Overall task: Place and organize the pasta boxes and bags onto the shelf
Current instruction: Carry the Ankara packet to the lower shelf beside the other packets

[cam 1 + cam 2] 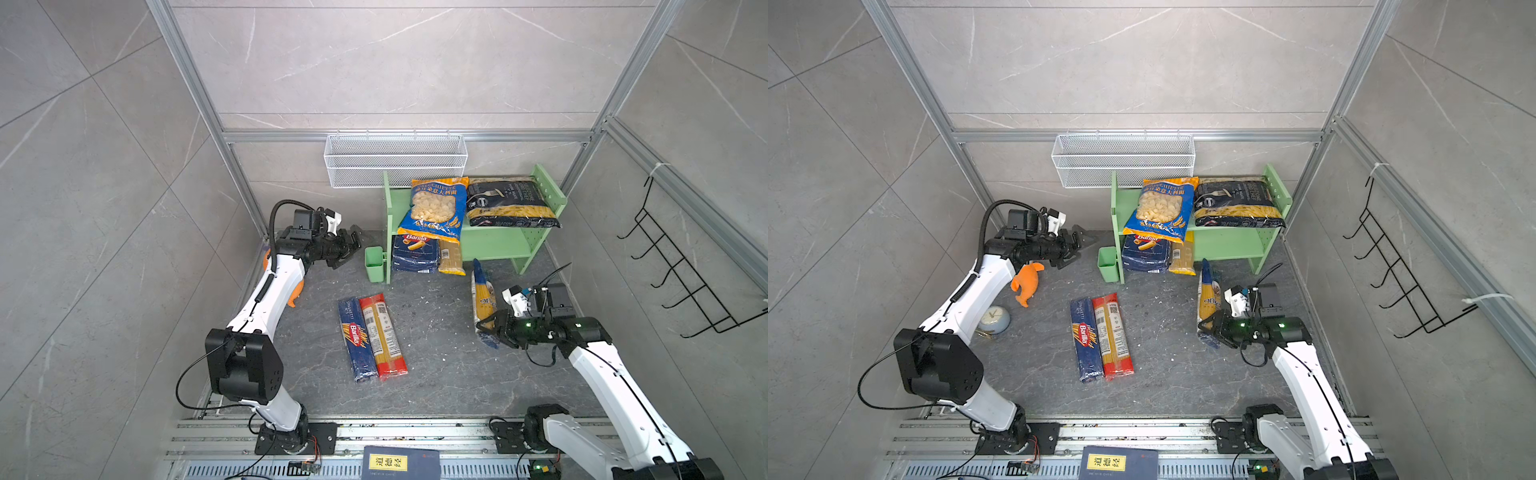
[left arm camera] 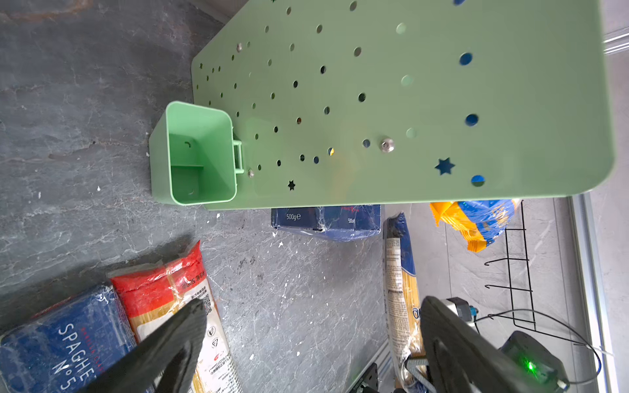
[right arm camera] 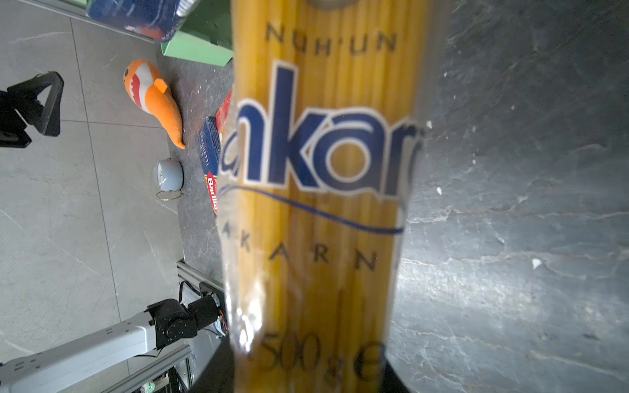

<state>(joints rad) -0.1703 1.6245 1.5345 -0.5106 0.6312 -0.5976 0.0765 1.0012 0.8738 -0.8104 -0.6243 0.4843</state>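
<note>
The mint-green shelf [image 1: 490,245] stands at the back right. Its top tier carries the orecchiette bag [image 1: 434,208], overhanging the front, and the penne bag [image 1: 509,203]. Below sit the Barilla rigatoni box [image 1: 415,253] and a yellow spaghetti pack [image 1: 452,259]. The Barilla spaghetti pack [image 1: 353,336] and a red spaghetti pack [image 1: 382,336] lie side by side on the floor. My right gripper [image 1: 490,332] is shut on the near end of a blue-and-yellow spaghetti pack [image 3: 316,170], in front of the shelf's right half. My left gripper [image 1: 349,248] hangs open and empty beside the shelf's left panel [image 2: 391,102].
A small green cup [image 1: 374,264] hangs on the shelf's left side. A white wire basket [image 1: 395,160] is mounted on the back wall and a black hook rack [image 1: 681,274] on the right wall. An orange plush [image 1: 1027,282] and a small clock [image 1: 994,319] lie at the left; a blue book [image 1: 401,463] is at the front.
</note>
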